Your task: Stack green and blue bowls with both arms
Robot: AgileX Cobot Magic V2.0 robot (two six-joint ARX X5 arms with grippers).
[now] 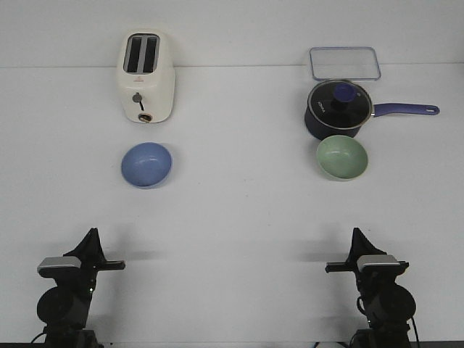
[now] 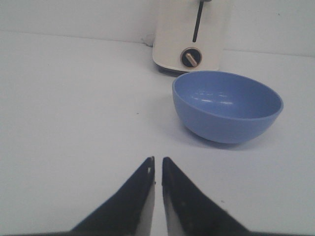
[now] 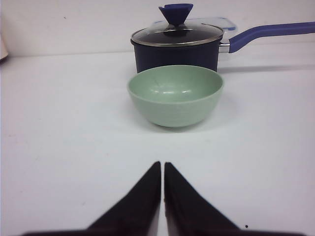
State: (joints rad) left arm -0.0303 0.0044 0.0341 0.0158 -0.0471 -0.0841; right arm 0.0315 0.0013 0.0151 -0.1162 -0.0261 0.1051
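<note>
The blue bowl (image 1: 147,164) sits upright on the white table, just in front of the toaster; it also shows in the left wrist view (image 2: 227,106). The green bowl (image 1: 342,157) sits upright at the right, just in front of the saucepan; it also shows in the right wrist view (image 3: 175,95). My left gripper (image 1: 92,237) is shut and empty at the near left, well short of the blue bowl; its tips show in the left wrist view (image 2: 158,161). My right gripper (image 1: 356,235) is shut and empty at the near right, well short of the green bowl (image 3: 162,165).
A cream toaster (image 1: 146,76) stands at the back left. A dark navy saucepan (image 1: 338,109) with a glass lid and a long blue handle pointing right stands behind the green bowl. A clear container lid (image 1: 344,63) lies behind the saucepan.
</note>
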